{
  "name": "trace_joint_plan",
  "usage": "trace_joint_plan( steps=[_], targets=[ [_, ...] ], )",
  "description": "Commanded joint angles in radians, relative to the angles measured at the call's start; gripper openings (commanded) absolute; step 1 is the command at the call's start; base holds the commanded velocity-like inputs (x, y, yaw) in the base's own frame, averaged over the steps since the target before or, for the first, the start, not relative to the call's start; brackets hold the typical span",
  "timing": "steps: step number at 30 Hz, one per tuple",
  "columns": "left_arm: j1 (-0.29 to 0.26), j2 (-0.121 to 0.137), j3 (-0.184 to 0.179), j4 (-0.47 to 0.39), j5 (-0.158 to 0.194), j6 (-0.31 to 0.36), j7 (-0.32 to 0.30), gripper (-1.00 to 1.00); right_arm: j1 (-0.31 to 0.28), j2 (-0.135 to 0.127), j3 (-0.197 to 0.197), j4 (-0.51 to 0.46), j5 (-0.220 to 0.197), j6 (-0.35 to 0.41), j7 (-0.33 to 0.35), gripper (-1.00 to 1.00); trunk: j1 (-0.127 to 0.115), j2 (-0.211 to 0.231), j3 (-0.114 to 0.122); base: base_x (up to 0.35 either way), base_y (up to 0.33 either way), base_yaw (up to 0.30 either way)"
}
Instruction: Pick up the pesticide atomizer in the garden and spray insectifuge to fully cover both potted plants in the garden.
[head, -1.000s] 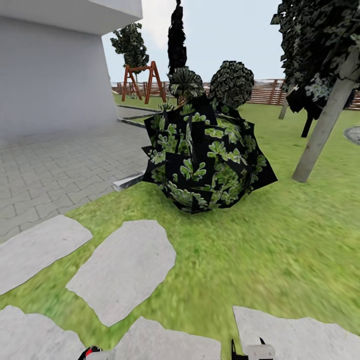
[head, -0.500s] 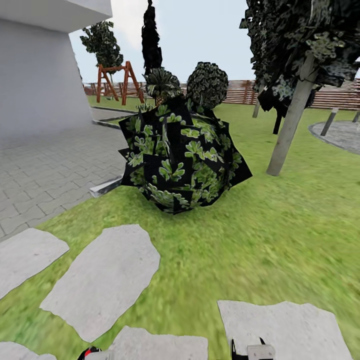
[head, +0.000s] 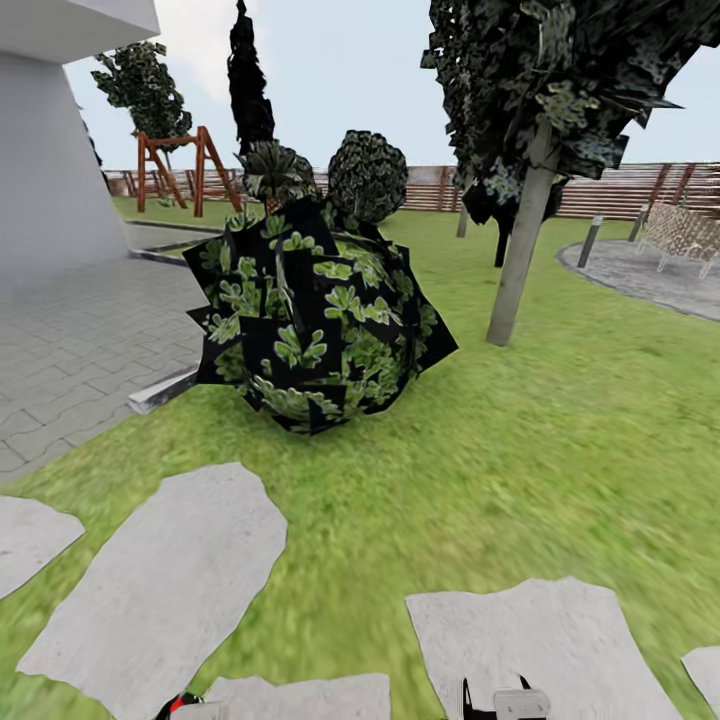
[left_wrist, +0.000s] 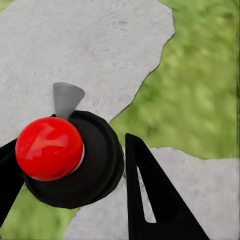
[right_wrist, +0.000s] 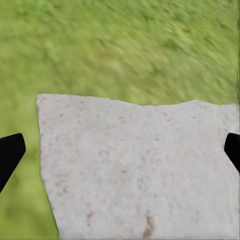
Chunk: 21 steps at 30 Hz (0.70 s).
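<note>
Beyond the lawn (head: 560, 440) (far right), patio (head: 640, 272).

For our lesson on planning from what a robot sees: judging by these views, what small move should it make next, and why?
Probably keep turning the base toward the round grey stone patio near the brown slatted wooden fence, then roll on. A big dark leafy bush stands straight ahead, no small potted plants show, and both grippers hang over pale stepping stones, the left holding the spray bottle and the right nothing.
</note>
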Motion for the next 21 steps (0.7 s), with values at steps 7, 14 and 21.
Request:
trace_joint_plan(
  steps=[7,14,21],
  targets=[
    [0.000,-0.001,0.003,0.000,-0.010,-0.002,0.005,-1.00,-0.001,0.000,0.002,0.002,0.010,0.001,-0.010,1.00,0.000,0.000,0.006,0.000,0.000,-0.277],
    [0.000,-0.001,0.001,0.000,-0.010,-0.002,0.005,-1.00,-0.001,0.000,0.002,0.001,0.010,0.001,-0.010,1.00,0.000,0.000,0.012,0.000,0.000,-0.277],
    [0.000,-0.001,0.001,0.000,-0.010,0.000,0.005,-1.00,-0.001,0.000,0.002,0.001,0.010,0.001,-0.010,1.00,0.000,0.000,0.018,0.000,0.000,-0.277]
  ],
)
